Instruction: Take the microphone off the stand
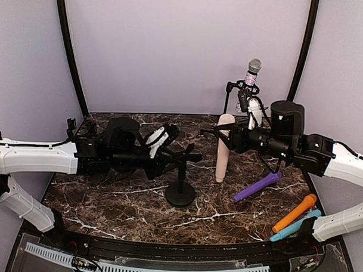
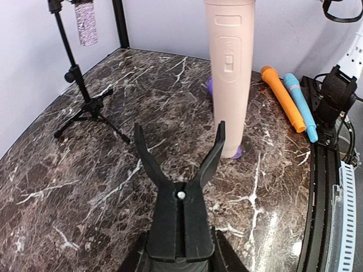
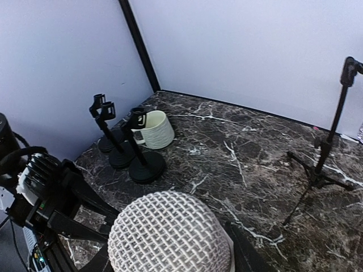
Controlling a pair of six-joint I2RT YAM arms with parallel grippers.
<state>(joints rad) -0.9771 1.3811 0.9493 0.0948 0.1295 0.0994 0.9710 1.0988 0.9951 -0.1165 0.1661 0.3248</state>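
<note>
The beige microphone (image 1: 223, 148) stands upright to the right of the black round-base stand (image 1: 180, 194), clear of its clip. My right gripper (image 1: 224, 136) is shut on it below the head. The white mesh head (image 3: 170, 232) fills the bottom of the right wrist view. My left gripper (image 1: 179, 155) is shut on the stand's V-shaped clip (image 2: 180, 170), whose prongs are open and empty. In the left wrist view the microphone body (image 2: 229, 73) rises just beyond the prongs, its lower end near the table. Whether it touches the table cannot be told.
A tripod stand holding a glitter microphone (image 1: 253, 73) is at the back right. Purple (image 1: 258, 186), orange (image 1: 295, 213) and blue (image 1: 294, 226) microphones lie at the right front. A white mug (image 3: 154, 129) and three small black stands (image 3: 144, 156) sit at the back left.
</note>
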